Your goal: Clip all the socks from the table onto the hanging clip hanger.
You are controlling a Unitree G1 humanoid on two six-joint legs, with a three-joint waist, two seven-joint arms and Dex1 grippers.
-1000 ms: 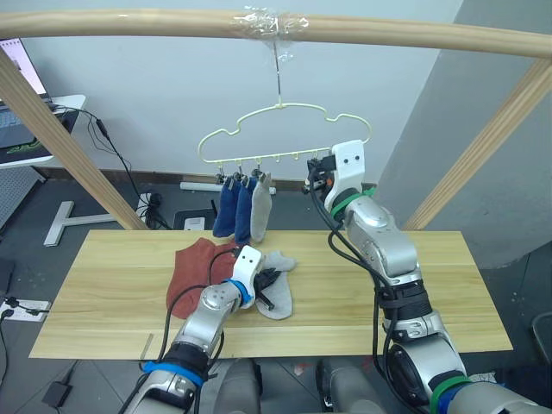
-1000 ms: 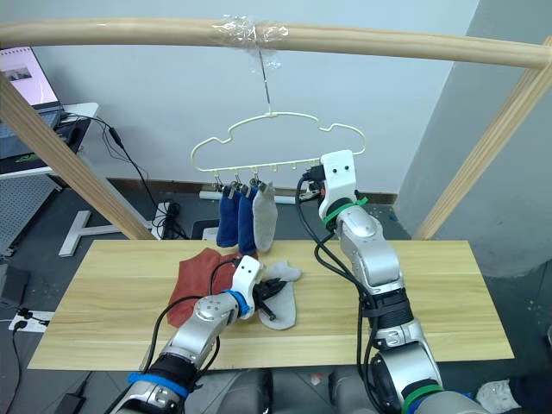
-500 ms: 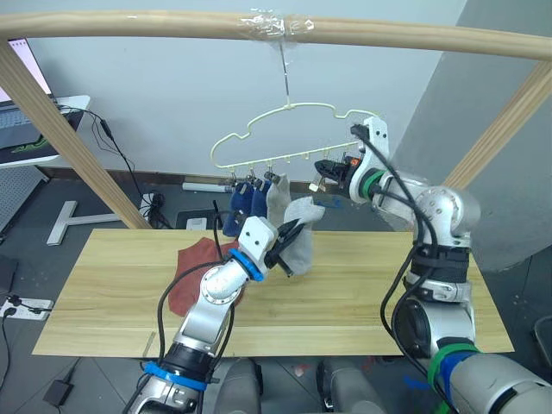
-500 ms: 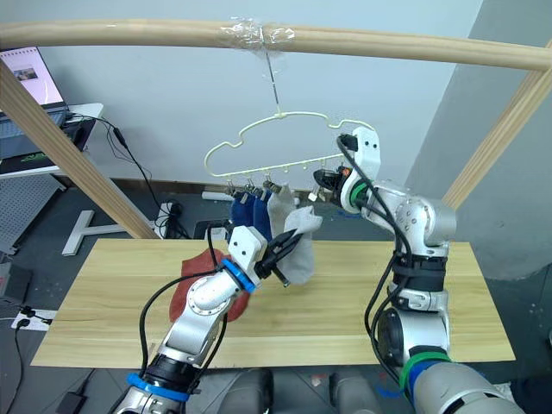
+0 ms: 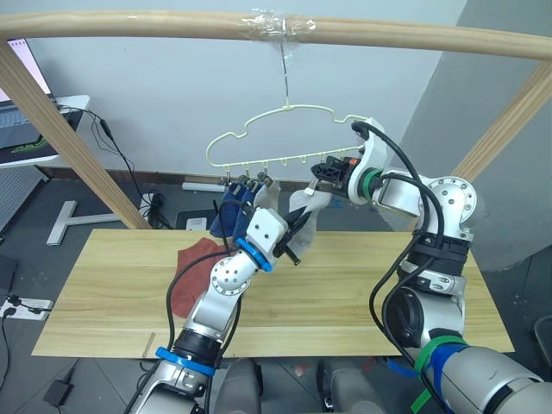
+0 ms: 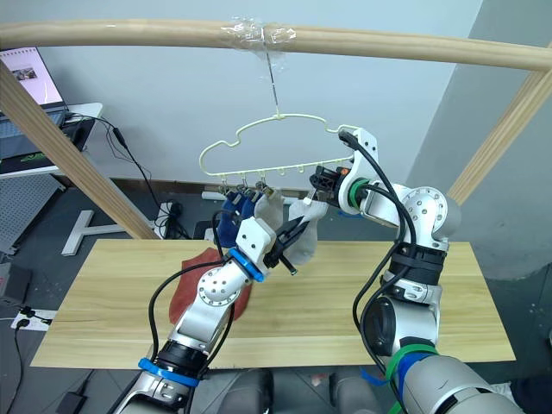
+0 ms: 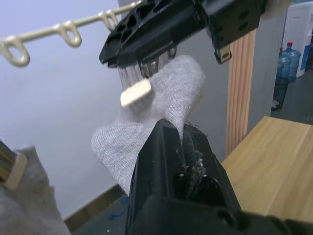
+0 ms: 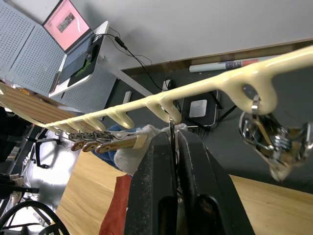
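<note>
The pale-yellow clip hanger (image 5: 285,107) hangs from the pole above the table (image 5: 362,293). My left gripper (image 5: 297,240) is shut on a light grey sock (image 5: 307,211) and holds its cuff up under the hanger. My right gripper (image 5: 330,172) is shut on a silver clip (image 7: 146,68) right above that sock (image 7: 161,105). Two blue socks (image 5: 230,209) and a grey sock (image 5: 266,198) hang clipped at the hanger's left. A rust-red sock (image 5: 191,269) lies on the table behind my left arm, partly hidden.
A round wooden pole (image 5: 129,24) runs across the top, with slanted poles at left (image 5: 60,138) and right (image 5: 509,121). A free clip (image 8: 266,134) dangles at the hanger's end (image 8: 234,81). A desk with a laptop (image 5: 17,129) stands far left.
My left gripper picked the grey sock up off the table and raised it to the hanger. My right gripper stayed shut on a clip above it.
</note>
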